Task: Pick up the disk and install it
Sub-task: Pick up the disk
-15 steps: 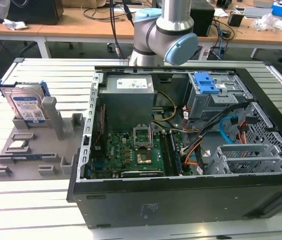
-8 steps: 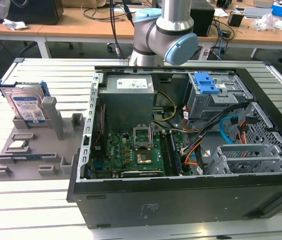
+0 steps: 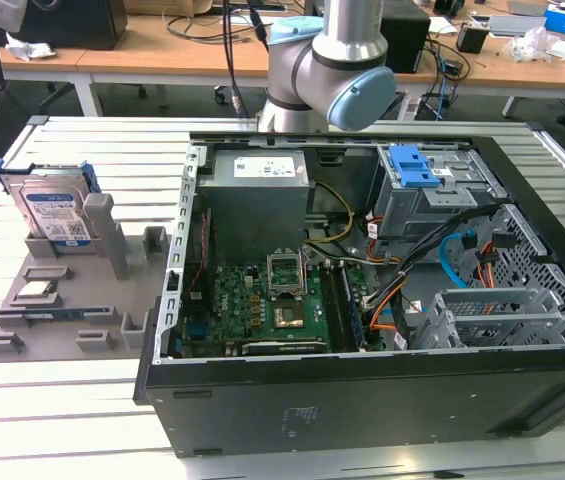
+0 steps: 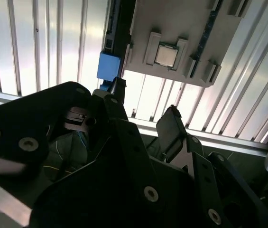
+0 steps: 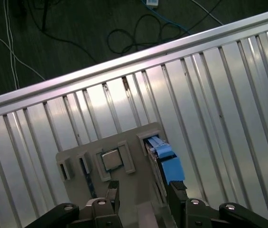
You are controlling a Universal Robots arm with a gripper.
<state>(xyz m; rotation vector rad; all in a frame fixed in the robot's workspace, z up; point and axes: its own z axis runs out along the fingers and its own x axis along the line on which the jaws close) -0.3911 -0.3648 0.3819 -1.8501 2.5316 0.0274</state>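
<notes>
The disk (image 3: 54, 210) stands on edge in a slot at the far end of a grey fixture (image 3: 132, 300), on the exterior view's left. It is silver with a white-and-blue label and a blue carrier frame. In both wrist views I look down on it edge-on, as a blue strip (image 5: 168, 165) (image 4: 108, 66). My gripper (image 5: 143, 194) (image 4: 144, 107) hangs open well above the fixture with nothing between its black fingers (image 5: 111, 194). One fingertip (image 5: 176, 191) lines up close to the disk's blue edge.
An open computer case (image 3: 177, 300) lies on the slatted metal table (image 3: 82, 420), with a drive cage and blue latch (image 3: 412, 165) at its far right. A processor chip (image 5: 111, 160) (image 3: 37, 292) sits in the fixture. Cables lie on the floor (image 5: 138, 33) past the table edge.
</notes>
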